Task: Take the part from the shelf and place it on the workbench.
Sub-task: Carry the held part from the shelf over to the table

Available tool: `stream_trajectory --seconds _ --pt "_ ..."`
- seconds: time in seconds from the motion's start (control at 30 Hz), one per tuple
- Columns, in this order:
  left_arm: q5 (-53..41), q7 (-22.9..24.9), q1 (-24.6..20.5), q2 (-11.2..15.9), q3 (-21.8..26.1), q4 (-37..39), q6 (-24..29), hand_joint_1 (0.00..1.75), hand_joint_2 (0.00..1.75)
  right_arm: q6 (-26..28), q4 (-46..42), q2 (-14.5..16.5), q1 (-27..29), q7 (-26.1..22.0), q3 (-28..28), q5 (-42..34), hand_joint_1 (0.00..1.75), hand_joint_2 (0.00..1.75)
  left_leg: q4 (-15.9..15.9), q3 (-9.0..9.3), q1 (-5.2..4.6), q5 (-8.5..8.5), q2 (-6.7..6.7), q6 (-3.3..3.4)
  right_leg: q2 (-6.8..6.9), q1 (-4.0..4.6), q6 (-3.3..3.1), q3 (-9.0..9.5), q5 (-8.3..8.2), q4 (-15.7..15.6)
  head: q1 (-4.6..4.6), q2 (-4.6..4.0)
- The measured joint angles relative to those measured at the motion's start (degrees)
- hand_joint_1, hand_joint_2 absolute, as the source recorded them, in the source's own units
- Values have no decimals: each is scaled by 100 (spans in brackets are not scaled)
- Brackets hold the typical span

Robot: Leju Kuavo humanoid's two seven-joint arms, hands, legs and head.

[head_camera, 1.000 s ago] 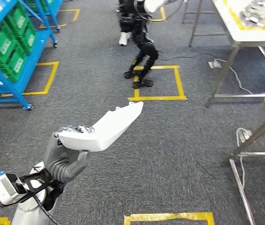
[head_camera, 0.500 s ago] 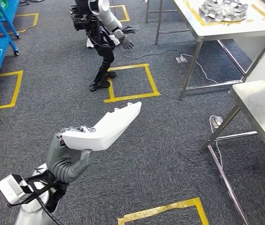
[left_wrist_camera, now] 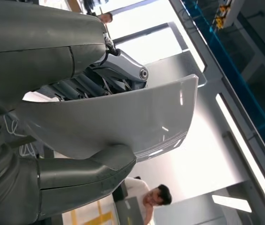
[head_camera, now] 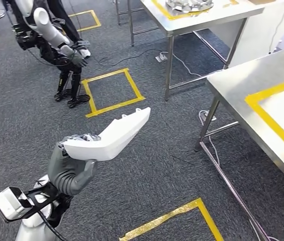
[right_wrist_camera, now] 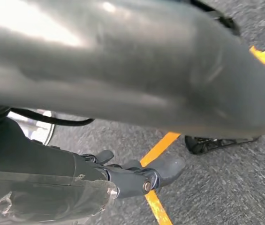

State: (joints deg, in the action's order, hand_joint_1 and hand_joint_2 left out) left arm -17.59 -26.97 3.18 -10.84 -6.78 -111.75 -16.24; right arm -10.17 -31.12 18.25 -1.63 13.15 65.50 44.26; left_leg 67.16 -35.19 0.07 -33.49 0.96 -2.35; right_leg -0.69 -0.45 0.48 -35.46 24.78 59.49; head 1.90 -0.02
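Swung further round: shelf gone from the head view, workbench [head_camera: 246, 85] now close ahead on the right. Left hand [head_camera: 70, 173] still clamped around the white part [head_camera: 109, 138], carried over carpet. Right hand [right_wrist_camera: 131, 176] hanging, probably empty; blurred. Placing came next.

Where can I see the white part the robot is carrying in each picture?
Head view: the white part sits left of centre, gripped by the left hand above the grey carpet.
Left wrist view: the white part spans the middle, held between thumb and fingers.
Right wrist view: not in it.
Shared landmark: the left hand holding it.
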Motion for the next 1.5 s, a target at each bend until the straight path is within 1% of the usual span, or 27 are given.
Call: stream_trajectory --seconds 0.07,0.1,0.17,0.23,0.3,0.37,0.43,0.5,0.57,0.6,0.67,0.73,0.8,0.9,0.97,1.03,1.07,1.1,1.13,1.2,1.23,1.3,1.33,1.37,1.4,1.43,1.5 --pt "0 11 12 1 5 0 4 175 175 -2 2 0 -7 -2 13 0 0 0 595 -353 0 -148 -60 0 -159 -2 -10 -4 -3 0 14 0" --pt "0 13 15 1 6 0 6 175 175 -3 3 0 -6 -2 20 0 0 0 618 -402 0 -61 -71 7 -241 -3 -9 -2 -7 0 15 0" --pt "-1 16 13 -1 7 0 11 175 175 -3 4 2 -5 -3 31 0 0 0 86 -194 8 347 -151 31 -407 -13 10 2 -20 0 16 0" --pt "-2 22 11 -4 8 -2 19 175 175 -3 4 4 -9 -10 38 -2 0 0 -637 130 41 645 -447 49 -561 -13 61 -20 -34 15 19 0" --pt "-7 29 13 -10 14 -5 23 175 175 -3 4 4 -9 -22 49 -8 0 0 -946 258 55 697 -622 82 -688 -19 139 -63 -61 4 24 0" --pt "-13 32 8 -28 25 -7 24 175 175 -4 8 3 -4 -28 64 -17 0 0 -977 263 53 721 -494 152 -759 -37 212 -111 -93 -31 26 0" --pt "-24 33 -2 -61 39 -9 29 175 175 -8 14 0 -7 -33 76 -25 0 0 -1005 274 59 747 -346 225 -523 -19 256 -211 25 135 2 0" --pt "-44 34 3 -82 62 -13 56 175 175 -14 22 -2 -16 -38 80 -33 0 0 -1013 281 42 745 -191 270 -135 -1 284 -488 392 765 -28 0" --pt "-56 34 6 -86 87 -14 94 175 175 -17 31 -2 -18 -44 82 -40 0 0 -1012 284 23 735 -21 288 16 -6 306 -792 699 1455 -34 -1" --pt "-58 35 5 -91 96 -14 107 175 175 -17 33 -2 -18 -45 84 -43 0 0 -1011 286 20 730 57 287 32 -6 311 -832 716 1574 -36 -1" --pt "-64 39 2 -105 111 -15 120 175 175 -16 34 -2 -18 -48 87 -48 0 0 -1010 305 19 711 196 269 93 -6 312 -588 483 1195 -35 0" --pt "-70 43 -6 -118 127 -18 123 175 175 -15 36 -2 -24 -52 87 -52 0 0 -999 344 -6 674 307 223 355 8 293 -137 192 441 -41 0" --pt "-81 43 -18 -125 140 -23 124 175 175 -14 39 1 -36 -58 85 -54 0 0 -988 373 -46 648 398 171 502 29 233 78 91 55 -19 0" --pt "-103 43 -46 -144 148 -26 125 175 175 -3 43 5 -41 -62 86 -55 0 0 -981 399 -40 605 507 87 296 38 120 51 72 24 7 0" --pt "-115 40 -71 -151 149 -28 125 175 175 4 43 10 -52 -65 87 -57 0 0 -690 286 -15 393 304 26 152 11 53 53 44 2 16 0" --pt "-123 37 -79 -147 150 -28 126 175 175 5 43 13 -63 -68 86 -61 0 0 36 -71 -3 42 36 -2 6 -5 14 46 30 -5 35 0" --pt "-126 35 -78 -144 152 -28 127 175 175 7 43 13 -67 -69 85 -66 0 0 393 -267 -3 -77 -21 -5 -75 -6 4 42 27 -6 42 0" --pt "-128 34 -78 -140 155 -27 127 175 175 10 43 13 -67 -70 85 -73 0 0 599 -396 -3 -94 -50 -1 -159 -6 0 39 24 -6 46 0" --pt "-130 32 -81 -138 157 -27 127 175 175 13 43 13 -67 -72 86 -80 0 0 597 -427 -3 2 -68 10 -245 -6 2 40 20 -6 47 0" --pt "-135 28 -95 -138 160 -28 129 175 175 18 43 13 -68 -76 86 -91 0 0 29 -190 2 408 -170 43 -410 -13 21 46 8 -5 48 0" --pt "-142 26 -105 -138 160 -28 131 175 175 19 43 14 -71 -79 85 -96 0 0 -362 -14 12 585 -309 62 -488 -8 44 38 4 5 50 0" --pt "-154 17 -121 -143 164 -28 137 175 175 23 43 14 -74 -84 82 -104 0 0 -862 210 30 728 -524 96 -622 -7 107 1 -13 11 52 0" --pt "-155 14 -128 -148 168 -28 140 175 175 30 43 14 -72 -86 82 -107 0 0 -941 238 28 724 -554 121 -680 -12 148 -21 -29 -1 55 0" --pt "-152 10 -137 -155 173 -28 144 175 175 37 43 12 -68 -86 83 -107 0 0 -958 240 31 729 -496 152 -737 -22 189 -49 -49 -25 56 0" --pt "-149 7 -149 -164 179 -28 149 175 175 46 44 9 -65 -86 85 -107 0 0 -978 244 33 746 -432 190 -705 -24 222 -69 -54 -29 57 0" --pt "-144 3 -161 -175 186 -28 153 175 175 52 44 7 -65 -86 85 -108 0 0 -998 251 39 762 -362 230 -582 -16 248 -110 -12 27 34 0" --pt "-131 -7 -170 -190 209 -28 162 175 175 60 45 2 -73 -89 81 -109 0 0 -1024 264 40 773 -214 285 -195 2 283 -330 264 491 -14 0"
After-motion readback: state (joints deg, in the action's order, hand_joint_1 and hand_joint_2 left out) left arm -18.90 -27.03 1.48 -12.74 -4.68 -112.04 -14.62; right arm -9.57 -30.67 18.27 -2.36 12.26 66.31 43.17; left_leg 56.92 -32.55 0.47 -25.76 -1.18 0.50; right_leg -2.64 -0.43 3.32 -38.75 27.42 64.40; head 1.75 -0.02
